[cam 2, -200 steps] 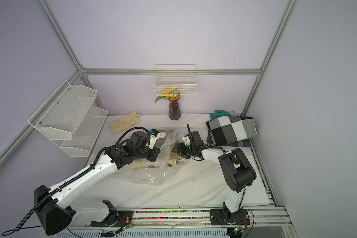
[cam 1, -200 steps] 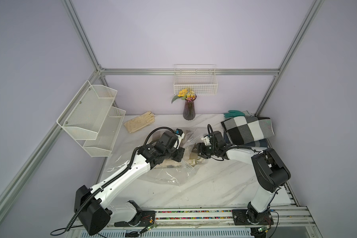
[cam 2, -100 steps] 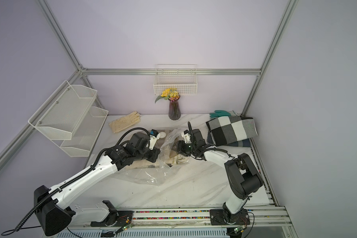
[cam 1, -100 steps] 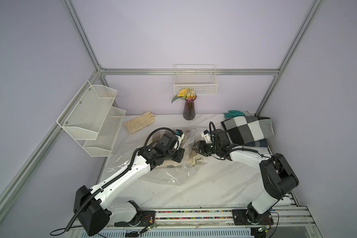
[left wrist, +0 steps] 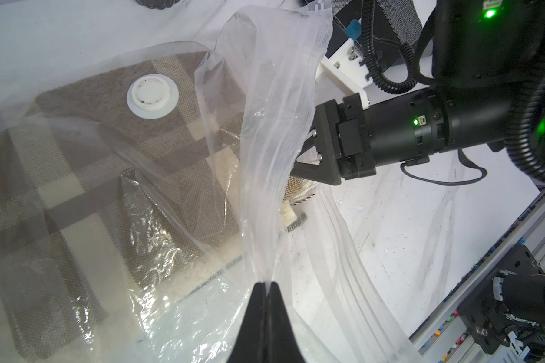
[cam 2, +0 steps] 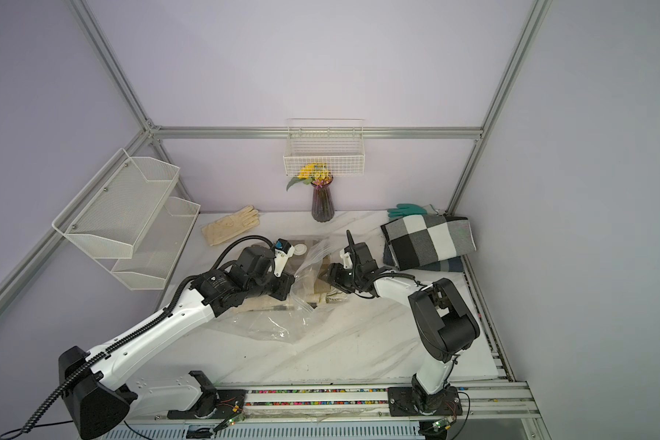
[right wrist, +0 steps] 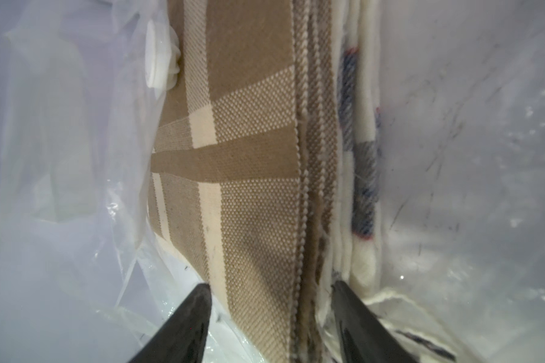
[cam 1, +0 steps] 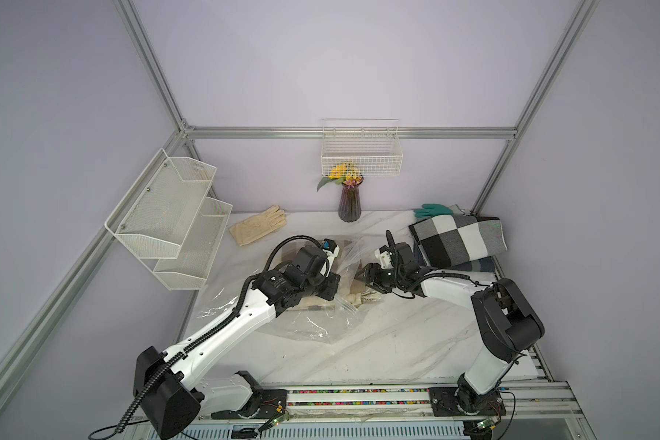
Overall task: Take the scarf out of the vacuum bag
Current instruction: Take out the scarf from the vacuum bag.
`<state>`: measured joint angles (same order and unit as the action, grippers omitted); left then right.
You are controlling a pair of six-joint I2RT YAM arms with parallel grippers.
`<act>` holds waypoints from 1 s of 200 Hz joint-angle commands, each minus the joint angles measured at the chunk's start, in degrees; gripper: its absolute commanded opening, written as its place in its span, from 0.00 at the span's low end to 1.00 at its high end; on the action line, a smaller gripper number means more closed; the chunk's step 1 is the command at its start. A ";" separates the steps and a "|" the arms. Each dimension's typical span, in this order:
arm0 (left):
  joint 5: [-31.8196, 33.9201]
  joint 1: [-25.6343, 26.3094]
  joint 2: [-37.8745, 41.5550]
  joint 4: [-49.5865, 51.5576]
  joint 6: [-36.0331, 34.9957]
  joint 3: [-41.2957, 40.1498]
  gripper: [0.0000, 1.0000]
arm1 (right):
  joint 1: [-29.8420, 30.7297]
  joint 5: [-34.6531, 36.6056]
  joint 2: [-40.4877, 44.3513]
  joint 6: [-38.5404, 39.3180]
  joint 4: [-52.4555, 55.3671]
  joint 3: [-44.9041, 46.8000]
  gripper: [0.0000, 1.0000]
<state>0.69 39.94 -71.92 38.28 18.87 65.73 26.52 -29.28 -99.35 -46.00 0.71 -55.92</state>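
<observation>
The vacuum bag [cam 1: 309, 324] lies crumpled at mid-table, its white valve cap [left wrist: 152, 96] facing up. Inside lies the folded tan-and-cream plaid scarf [left wrist: 92, 176], and some of its fringe shows at the mouth in a top view [cam 2: 332, 299]. My left gripper [left wrist: 266, 284] is shut on a fold of the bag's upper plastic sheet and holds it lifted. My right gripper [right wrist: 269, 286] is inside the bag's mouth. It is open, with one finger on each side of the scarf's [right wrist: 249, 188] stacked folded edge. In both top views the two grippers face each other closely across the mouth.
A black, grey and white checked blanket [cam 1: 458, 240] is stacked at the right rear, with a teal glove [cam 1: 431, 209] behind it. A purple vase [cam 1: 349, 202] stands at the back wall and a cream glove [cam 1: 258, 228] lies back left. White mesh shelves [cam 1: 168, 213] hang on the left.
My right gripper has barely moved inside the bag's mouth. The left arm has stayed put, holding the plastic.
</observation>
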 commanded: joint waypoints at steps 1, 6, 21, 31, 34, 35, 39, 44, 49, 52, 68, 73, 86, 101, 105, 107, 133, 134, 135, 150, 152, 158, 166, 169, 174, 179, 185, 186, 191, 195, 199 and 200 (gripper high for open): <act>0.46 0.29 1.53 -0.25 -0.55 0.71 0.00 | 0.46 0.17 -2.00 -1.12 -0.58 -0.91 0.65; 0.52 0.33 1.54 -0.33 -0.53 0.72 0.00 | 0.46 -0.36 -2.28 -1.35 -1.17 -0.95 0.64; 0.61 0.20 1.65 -0.32 -0.50 0.72 0.00 | 0.46 -1.46 -2.86 -2.21 -2.37 -1.26 0.64; 0.71 0.21 1.77 -0.31 -0.36 0.62 0.00 | 0.51 -2.51 -3.36 -2.47 -2.89 -1.64 0.62; 0.72 0.23 1.85 -0.31 -0.33 0.69 0.00 | 0.46 -2.80 -3.55 -2.51 -3.05 -1.70 0.62; 0.72 0.23 1.82 -0.36 -0.37 0.66 0.00 | 0.46 -2.89 -3.56 -2.51 -3.07 -1.72 0.62; 0.79 0.31 1.79 -0.32 -0.38 0.55 0.00 | 0.47 -3.15 -3.65 -2.62 -3.24 -1.88 0.61; 0.86 0.27 1.71 -0.27 -0.42 0.60 0.00 | 0.50 -3.44 -3.74 -2.67 -3.67 -2.03 0.61; 0.74 0.27 1.63 -0.33 -0.50 0.54 0.00 | 0.47 -4.02 -3.68 -2.69 -4.34 -2.07 0.60; 0.72 0.27 1.63 -0.36 -0.47 0.61 0.00 | 0.53 -4.42 -3.59 -2.74 -4.93 -1.96 0.60; 0.69 0.22 1.50 -0.32 -0.46 0.62 0.00 | 0.63 -5.51 -2.43 -2.11 -6.38 -2.25 0.60; 0.63 0.26 1.37 -0.31 -0.50 0.63 0.00 | 0.63 -5.78 -2.01 -1.76 -6.69 -2.25 0.59; 0.72 0.22 1.30 -0.32 -0.48 0.60 0.00 | 0.57 -7.02 -1.03 -1.03 -6.93 -2.82 0.58; 0.81 0.32 1.08 -0.40 -0.51 0.63 0.00 | 0.62 -8.60 -0.20 -1.19 -8.34 -2.85 0.56; 0.81 0.21 1.01 -0.40 -0.51 0.71 0.00 | 0.64 -8.98 0.06 -1.39 -8.78 -2.72 0.56; 0.81 0.26 0.95 -0.40 -0.51 0.71 0.00 | 0.59 -9.14 0.15 -1.44 -8.97 -2.69 0.56; 0.81 0.24 0.79 -0.56 -0.50 0.82 0.00 | 0.72 -9.17 2.32 -0.78 -10.66 -1.65 0.55; 0.85 0.27 0.80 -0.57 -0.50 0.85 0.00 | 0.72 -9.15 2.32 -0.77 -10.61 -1.61 0.55; 0.87 0.25 0.77 -0.62 -0.50 0.83 0.00 | 0.72 -9.05 2.32 -0.72 -10.54 -1.63 0.55; 0.89 0.21 0.81 -0.60 -0.47 0.81 0.00 | 0.72 -8.52 2.04 0.33 -8.20 -2.09 0.55; 0.89 0.24 0.79 -0.58 -0.49 0.84 0.00 | 0.72 -8.52 1.92 0.37 -8.05 -2.15 0.55; 0.89 0.27 0.74 -0.59 -0.52 0.80 0.00 | 0.72 -8.52 1.56 0.39 -7.77 -2.16 0.54; 0.91 0.25 0.70 -0.58 -0.66 0.83 0.00 | 0.72 -8.08 1.05 0.19 -7.30 -1.93 0.52; 0.90 0.23 0.65 -0.58 -0.64 0.82 0.00 | 0.72 -7.81 0.89 0.15 -6.96 -1.92 0.51; 0.89 0.20 0.72 -0.62 -0.64 0.83 0.00 | 0.72 -7.44 0.46 0.08 -6.28 -1.95 0.50; 0.98 0.23 0.78 -0.58 -0.59 0.85 0.00 | 0.72 -7.06 0.01 0.17 -5.61 -2.04 0.49; 1.07 0.23 0.80 -0.63 -0.65 0.83 0.00 | 0.72 -6.54 -0.48 0.20 -4.73 -2.13 0.48; 1.07 0.27 0.81 -0.60 -0.67 0.81 0.00 | 0.68 -6.43 -0.53 0.16 -4.56 -2.15 0.48; 1.15 0.27 0.78 -0.58 -0.59 0.81 0.00 | 0.72 -6.02 -0.96 0.11 -3.89 -2.17 0.47; 1.16 0.24 0.85 -0.63 -0.59 0.84 0.00 | 0.72 -5.68 -1.37 -0.02 -3.64 -2.11 0.45; 1.21 0.23 0.85 -0.59 -0.59 0.87 0.00 | 0.72 -5.66 -1.66 -0.05 -3.45 -2.06 0.45; 1.23 0.27 0.88 -0.58 -0.59 0.83 0.00 | 0.72 -5.64 -1.73 -0.10 -3.44 -2.03 0.44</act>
<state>1.13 39.94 -71.81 38.39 18.85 65.73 26.76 -36.49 -99.24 -46.33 -5.08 -57.10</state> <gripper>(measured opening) 0.047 0.466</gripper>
